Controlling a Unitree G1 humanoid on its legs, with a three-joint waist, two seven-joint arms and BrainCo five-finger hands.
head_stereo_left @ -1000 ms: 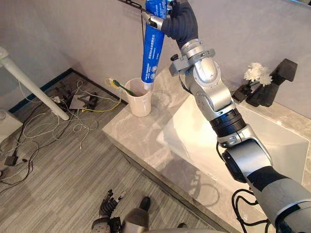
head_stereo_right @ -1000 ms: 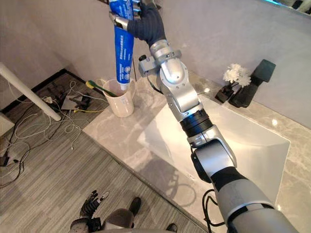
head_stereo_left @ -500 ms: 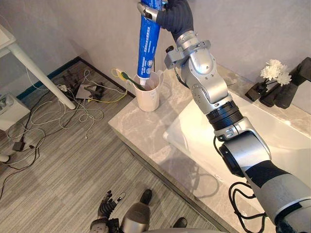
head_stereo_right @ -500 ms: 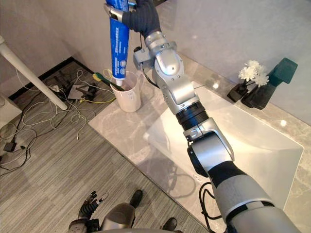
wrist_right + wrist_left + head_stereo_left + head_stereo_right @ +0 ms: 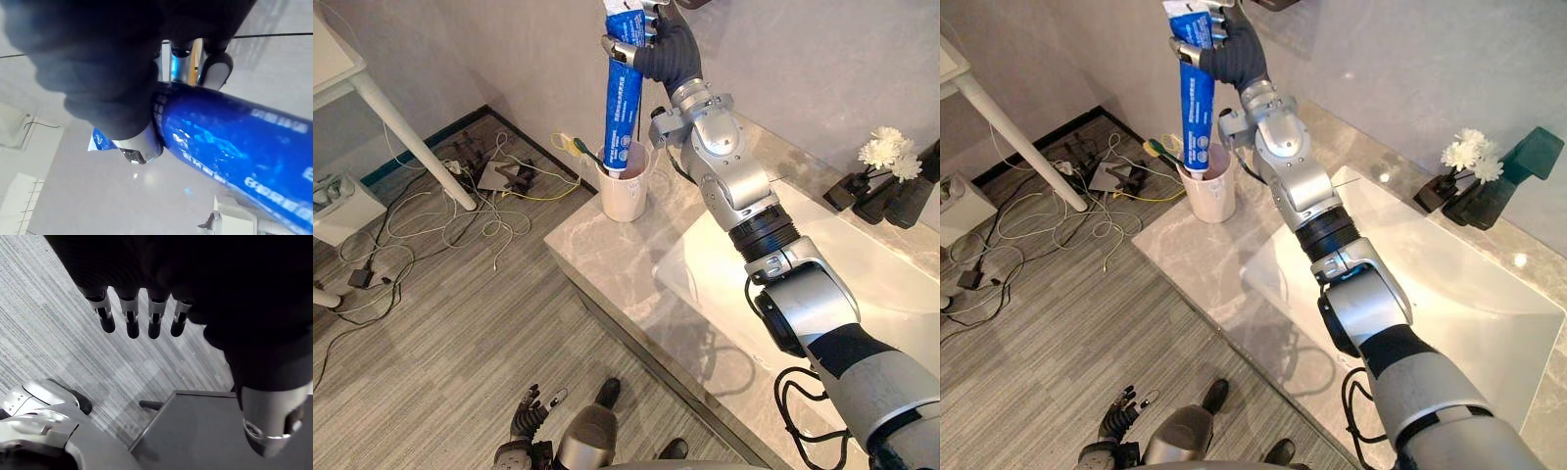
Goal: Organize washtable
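Note:
A tall blue toothpaste tube (image 5: 624,93) stands cap-down in a white cup (image 5: 626,191) at the left end of the marble washtable (image 5: 636,264). My right hand (image 5: 653,44) is shut on the tube's upper end, well above the cup; in the right wrist view its fingers and thumb wrap the blue tube (image 5: 230,147). A toothbrush with a green and yellow handle (image 5: 582,152) leans out of the cup's left side. My left hand (image 5: 530,416) hangs low over the floor, its fingers (image 5: 129,316) straight and holding nothing.
A white sink basin (image 5: 862,284) is set into the counter right of the cup. White flowers (image 5: 889,152) and a dark faucet (image 5: 1518,176) sit at the back right. Cables (image 5: 440,215) litter the floor on the left, beside a white table leg (image 5: 406,132).
The camera has shifted. My right hand has lowered the tube, so its cap end now sits deeper inside the cup.

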